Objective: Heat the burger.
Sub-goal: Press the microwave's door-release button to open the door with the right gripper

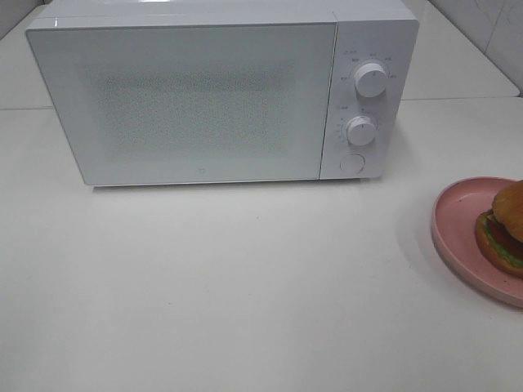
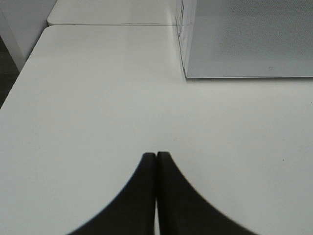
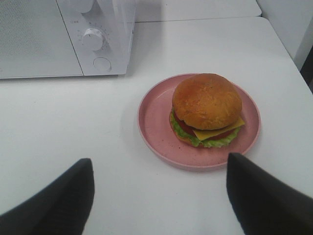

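Burger (image 3: 207,105) sat on the pink plate (image 3: 149,117) at the right edge of the overhead frame, half cut off by the border and well apart from the microwave (image 1: 221,98), which filled the upper left and centre. The door (image 1: 122,147) was shut. I couldn't make out anything inside through the mesh.

My right gripper (image 3: 160,161) hung just short of the plate, jaws spread wide, holding nothing. My left gripper (image 2: 156,156) was over bare table (image 2: 98,98) near the microwave's front corner, fingers pressed together, nothing between them.

My read: the task had barely started, and the step in hand was the approach for pickup. Notes for doing it well:
- Door had to be open before the plate travelled. The round button (image 1: 352,163) under the two knobs (image 1: 370,80) looked like the release, though that's a guess.
- Grip the plate rim, not the bun. It's domed and glossy, and the layers would shear.
- Take the near rim with the jaws straddling the lip, centred so the plate doesn't tip.
- Keep it level on the lift, since the stack would slide on a tilt.
- Go in low and straight, clear of the door.
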Robot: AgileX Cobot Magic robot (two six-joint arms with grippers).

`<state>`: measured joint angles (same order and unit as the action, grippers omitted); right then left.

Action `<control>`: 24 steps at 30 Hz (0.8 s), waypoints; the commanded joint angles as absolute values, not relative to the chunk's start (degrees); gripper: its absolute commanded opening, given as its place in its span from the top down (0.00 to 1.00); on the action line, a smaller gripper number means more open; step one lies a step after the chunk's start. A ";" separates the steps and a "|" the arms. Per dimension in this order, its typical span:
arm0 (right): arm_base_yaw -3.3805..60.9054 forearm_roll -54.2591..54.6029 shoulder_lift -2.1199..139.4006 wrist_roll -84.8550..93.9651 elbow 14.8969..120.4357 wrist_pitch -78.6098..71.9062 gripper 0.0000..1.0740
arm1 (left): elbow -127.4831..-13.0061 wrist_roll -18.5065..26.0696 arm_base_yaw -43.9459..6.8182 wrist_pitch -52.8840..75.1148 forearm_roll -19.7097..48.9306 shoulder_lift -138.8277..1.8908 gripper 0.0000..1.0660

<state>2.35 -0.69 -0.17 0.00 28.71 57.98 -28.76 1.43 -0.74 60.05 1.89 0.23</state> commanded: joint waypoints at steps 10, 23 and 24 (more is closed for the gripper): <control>2.52 -0.63 -1.66 0.00 28.53 57.30 0.34 | -28.71 1.38 -1.09 59.64 2.12 1.49 1.00; 2.52 -0.63 -1.66 0.00 28.53 57.30 0.34 | -28.71 1.38 -1.09 59.64 2.12 1.49 1.00; 2.52 -0.63 -1.66 0.00 28.53 57.30 0.34 | -28.71 1.38 -1.09 59.64 2.12 1.49 1.00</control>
